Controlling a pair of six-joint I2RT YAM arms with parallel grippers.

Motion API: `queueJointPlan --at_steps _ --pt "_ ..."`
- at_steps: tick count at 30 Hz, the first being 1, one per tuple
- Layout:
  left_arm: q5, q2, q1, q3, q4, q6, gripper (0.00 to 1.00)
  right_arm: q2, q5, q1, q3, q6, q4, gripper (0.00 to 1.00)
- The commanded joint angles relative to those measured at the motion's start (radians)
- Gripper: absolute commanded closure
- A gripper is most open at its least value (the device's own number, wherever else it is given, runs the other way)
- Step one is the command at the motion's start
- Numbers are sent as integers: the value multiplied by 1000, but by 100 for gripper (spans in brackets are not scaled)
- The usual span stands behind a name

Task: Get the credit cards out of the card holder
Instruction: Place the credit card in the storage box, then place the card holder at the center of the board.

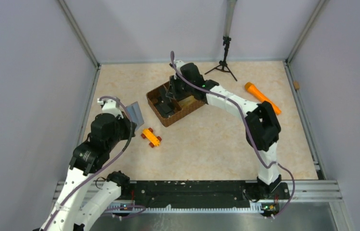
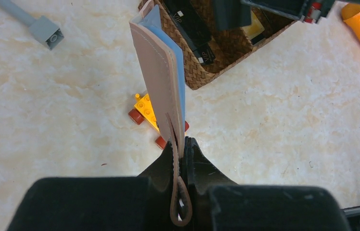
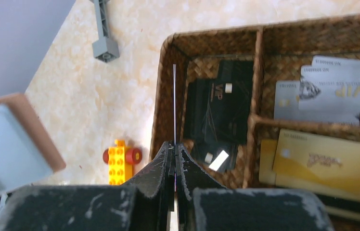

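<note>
Card holder (image 1: 135,113): one item, tan outside, pale blue-grey inside. It is held up off the desk (image 1: 216,144) at the left, clamped in your left end effector (image 1: 127,123).

Top view:
- A brown woven basket (image 1: 184,111) sits mid-desk toward the far side, to the right of the card holder.
- Your right end effector (image 1: 172,89) hangs over the basket's left part. You cannot read its grip at this size.
- A yellow toy brick (image 1: 151,137) with red wheels lies on the desk, near the basket's near-left corner.
- An orange cylinder (image 1: 262,97) lies far right, well apart from the basket.
- A black tripod (image 1: 225,60) stands at the far edge.

Left wrist view:
- The card holder (image 2: 161,72) stands on edge, folded nearly flat, with its lower edge pinched between both fingers (image 2: 204,168).
- A strap loop (image 2: 180,211) hangs back between the fingers.
- The toy brick (image 2: 144,108) is half hidden behind the holder.

Right wrist view:
- Your right end effector (image 3: 174,149) has its fingers pressed together on one credit card (image 3: 174,96). The card shows edge-on as a thin upright line, and you cannot tell its colour.
- The credit card lines up with the basket's left wall (image 3: 161,110).
- The basket has three compartments. Black cards (image 3: 221,106) fill the left-end one, and silver cards (image 3: 332,91) and gold cards (image 3: 320,161) fill the two smaller ones.
</note>
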Motion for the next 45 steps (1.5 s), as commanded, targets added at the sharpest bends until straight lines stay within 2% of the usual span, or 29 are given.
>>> queueJointPlan --at_steps 1,5,11,12,13,14,15,16,20,23,27,28,29,30,34,39,45 --pt "19 -6 6 18 60 22 100 128 -79 -10 188 -47 -69 100" --pt "38 0 6 9 79 21 100 234 -82 -13 314 -68 -152 100" --pt "47 16 6 8 101 28 100 307 -107 -17 388 -69 -184 100" --pt "52 18 6 9 105 29 100 324 -112 -18 412 -66 -200 91" --pt "58 21 6 10 107 29 100 342 -115 -21 441 -62 -218 64" --pt "66 22 5 11 110 29 100 352 -107 -23 461 -55 -236 44" --pt "72 21 6 10 112 29 100 353 -99 -26 467 -50 -239 31" --pt "79 22 6 10 116 27 100 347 -92 -27 468 -48 -237 28" --pt "118 9 7 1 126 17 100 275 -53 -30 439 -60 -236 28" --pt "183 -5 6 -17 141 3 100 154 -40 -30 333 -64 -205 28" --pt "317 -26 6 -56 194 -20 100 -49 -42 -30 90 -37 -95 27" --pt "350 -31 6 -67 211 -28 100 -110 -40 -29 13 -19 -60 24" --pt "384 -37 6 -78 231 -40 100 -170 -33 -30 -64 -1 -28 11" --pt "414 -41 6 -92 254 -53 100 -229 -24 -30 -136 21 0 8" --pt "530 -56 7 -154 366 -111 100 -445 -22 -33 -391 116 91 6" --pt "704 -66 6 -234 555 -223 100 -717 -23 -33 -693 226 200 5" --pt "878 -92 6 -382 939 -459 100 -973 -92 -34 -870 301 251 5"
